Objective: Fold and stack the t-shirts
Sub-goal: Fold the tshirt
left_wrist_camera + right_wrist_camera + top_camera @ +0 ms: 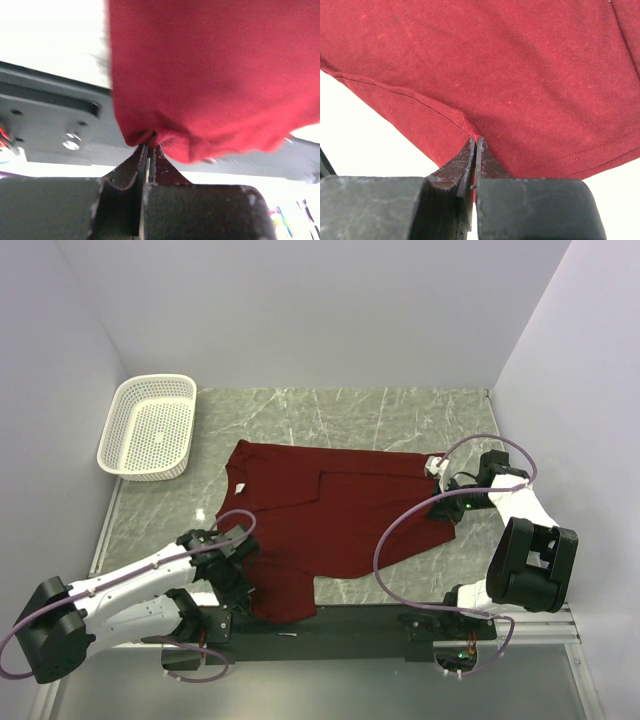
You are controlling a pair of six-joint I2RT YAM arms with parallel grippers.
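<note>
One maroon t-shirt (330, 515) lies partly folded on the marble table, its near corner hanging over the black base rail. My left gripper (240, 575) is shut on the shirt's near-left edge; in the left wrist view the cloth (210, 75) bunches at the closed fingertips (160, 157). My right gripper (447, 502) is shut on the shirt's right edge; in the right wrist view the hem (445, 112) is pinched between the closed fingertips (485, 160). A small white label (434, 464) shows near the shirt's left edge.
A white perforated plastic basket (148, 427) stands at the far left of the table. The black base rail (350, 625) runs along the near edge. White walls close in the left, back and right sides.
</note>
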